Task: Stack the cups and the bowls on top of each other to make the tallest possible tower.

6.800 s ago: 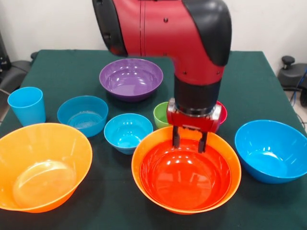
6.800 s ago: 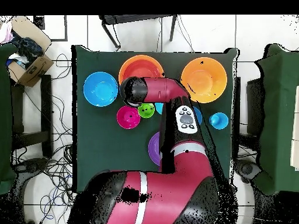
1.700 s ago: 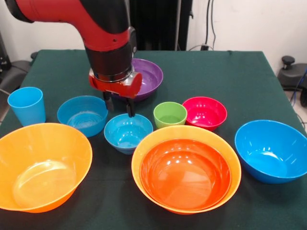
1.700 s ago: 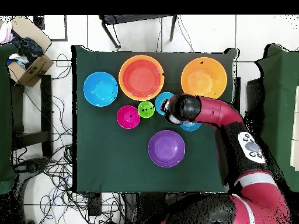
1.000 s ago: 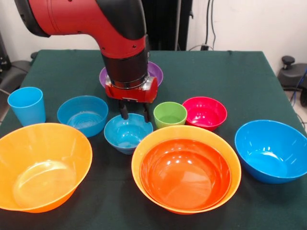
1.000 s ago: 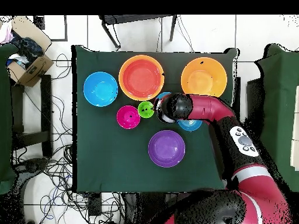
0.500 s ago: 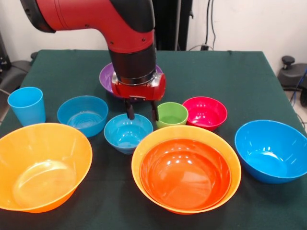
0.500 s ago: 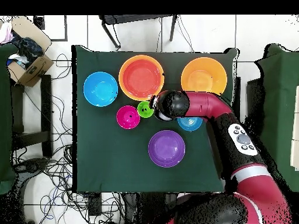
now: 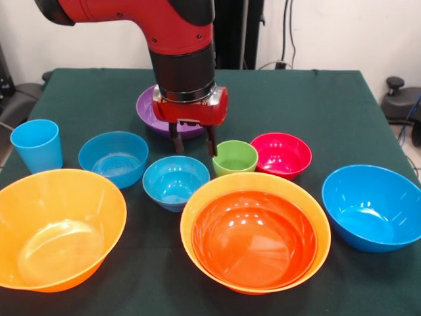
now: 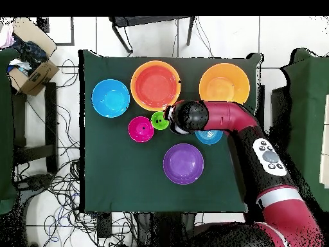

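Tower: so far only red-orange bowl nested in big orange bowl, near centre of desk in front view; nothing else stacked.
Step in hand: approach to next piece; gripper low between small blue bowl and lime green cup, right finger just beside the cup's left rim.
Jaws: spread apart, holding nothing, tips above the cloth.
Target guess: green cup or small blue bowl, cannot tell which; neither gripped yet.
Next move calls for: centring over one rim, dropping so one finger goes inside and one outside the wall, closing, lifting clear, carrying over to the red-orange bowl.
Risk: thin glossy wall likely to slip; cup could tip if clipped by the right finger.
Count, bowls: eight. Two big orange (second one near left), one red-orange, one purple far behind arm and partly hidden, three blue (mid-size left, small one centre, large right), one pink-red right of the green cup.
Count, cups: two. Light blue cup far left, standing alone; lime green at centre.
Overhead check: arm covers small blue bowl; green cup and pink-red bowl side by side.
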